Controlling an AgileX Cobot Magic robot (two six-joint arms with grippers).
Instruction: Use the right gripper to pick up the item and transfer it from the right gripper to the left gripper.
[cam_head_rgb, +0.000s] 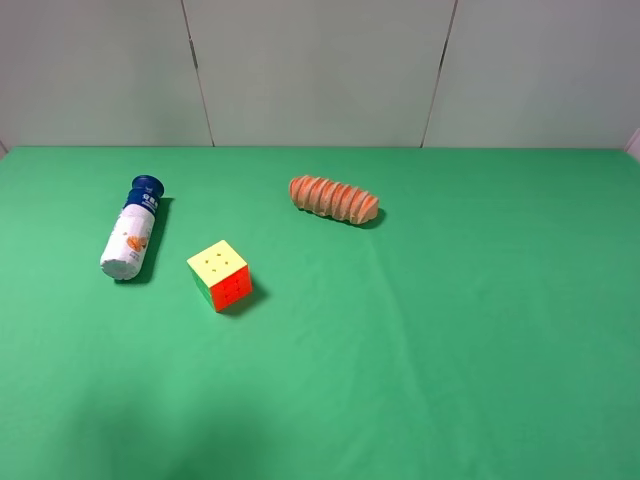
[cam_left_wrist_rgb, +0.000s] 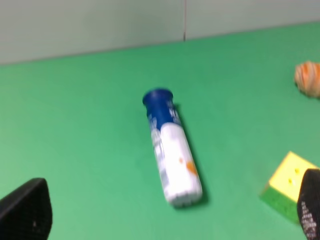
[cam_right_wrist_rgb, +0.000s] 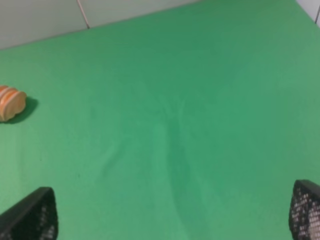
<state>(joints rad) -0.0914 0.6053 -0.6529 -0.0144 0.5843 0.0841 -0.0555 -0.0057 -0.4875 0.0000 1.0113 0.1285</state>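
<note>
I am holding both arms back at the near edge, out of the high camera's sight, so the green tabletop is lying bare for planning. The right tool is standing spread wide with nothing between its tips, looking over bare cloth, since the pick is not yet begun. The left tool is likewise gaping and gripping nothing, because I judge it is waiting to receive.

Farther out on the left side, the puzzle cube is sitting just beside the item, apart from it. The item is lying on its side, blue cap pointing toward the back wall, so I am expecting to reach the right tool across the middle. Farthest, near the centre, the bread-like roll is lying well apart.
</note>
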